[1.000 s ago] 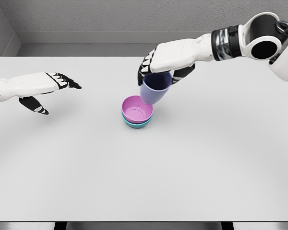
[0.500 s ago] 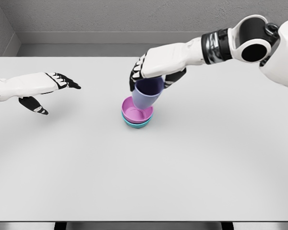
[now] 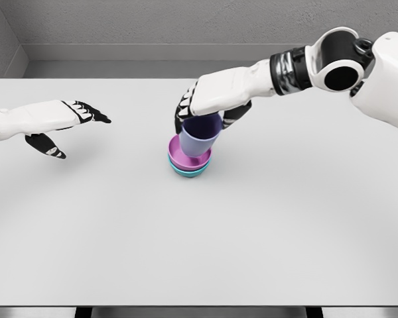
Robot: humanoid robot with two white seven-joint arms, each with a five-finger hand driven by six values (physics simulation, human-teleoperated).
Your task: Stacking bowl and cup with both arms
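Observation:
A pink bowl [image 3: 184, 161] is nested in a teal bowl [image 3: 189, 172] near the middle of the white table [image 3: 199, 232]. My right hand [image 3: 205, 106] is shut on a lavender cup [image 3: 199, 136], held tilted with its base down inside the pink bowl. The arm reaches in from the upper right. My left hand [image 3: 73, 119] hovers open over the table's left side, fingers pointing right, well apart from the bowls.
A grey wall [image 3: 152, 26] runs behind the table's far edge. The table's front edge [image 3: 199, 306] lies at the bottom of the view.
My right hand has carried the lavender cup left and down, from beside and above the bowls into the pink bowl. The left hand has not moved.

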